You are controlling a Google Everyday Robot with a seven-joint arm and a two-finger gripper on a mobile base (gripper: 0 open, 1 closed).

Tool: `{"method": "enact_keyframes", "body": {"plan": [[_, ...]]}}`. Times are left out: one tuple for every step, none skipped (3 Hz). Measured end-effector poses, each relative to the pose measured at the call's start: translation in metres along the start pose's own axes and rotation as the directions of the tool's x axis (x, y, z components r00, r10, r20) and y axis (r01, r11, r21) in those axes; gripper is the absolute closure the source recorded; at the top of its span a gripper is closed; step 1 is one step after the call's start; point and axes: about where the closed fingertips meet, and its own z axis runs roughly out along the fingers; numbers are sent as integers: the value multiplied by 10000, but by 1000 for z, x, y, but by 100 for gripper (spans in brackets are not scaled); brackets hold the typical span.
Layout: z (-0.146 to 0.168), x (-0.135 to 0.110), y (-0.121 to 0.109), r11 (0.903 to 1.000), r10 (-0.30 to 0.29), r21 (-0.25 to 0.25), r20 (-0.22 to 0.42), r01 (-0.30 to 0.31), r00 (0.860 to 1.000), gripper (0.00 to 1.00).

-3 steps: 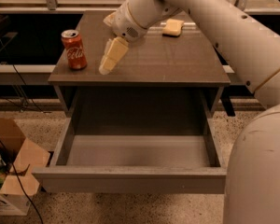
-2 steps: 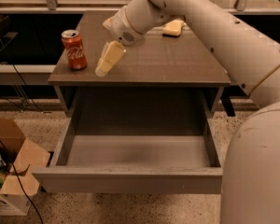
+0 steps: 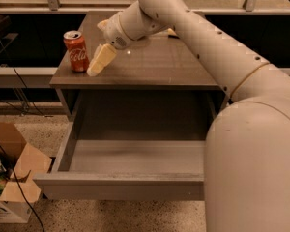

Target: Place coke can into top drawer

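The coke can [image 3: 76, 51] is red with white script and a silver top. It stands upright on the left front part of the cabinet top [image 3: 150, 64]. My gripper [image 3: 99, 62] hangs from the white arm just right of the can, low over the cabinet top, a small gap away from it. The top drawer [image 3: 135, 156] is pulled wide open below the cabinet top, and its lighter grey floor holds nothing.
A yellowish object [image 3: 171, 32] lies at the back of the cabinet top, mostly hidden by my arm. A cardboard box [image 3: 9, 178] with items sits on the floor at the left. My white arm fills the right side of the view.
My gripper has moved left toward the coke can, closing most of the gap. The can and drawer have not moved.
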Motion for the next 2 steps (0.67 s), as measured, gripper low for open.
{"method": "enact_keyframes", "body": {"plan": [[18,-6,-17,9999,21,166,603,-31,9982,0],[37,-16,-28,9999,-111,18,1006,110,9949,0]]}}
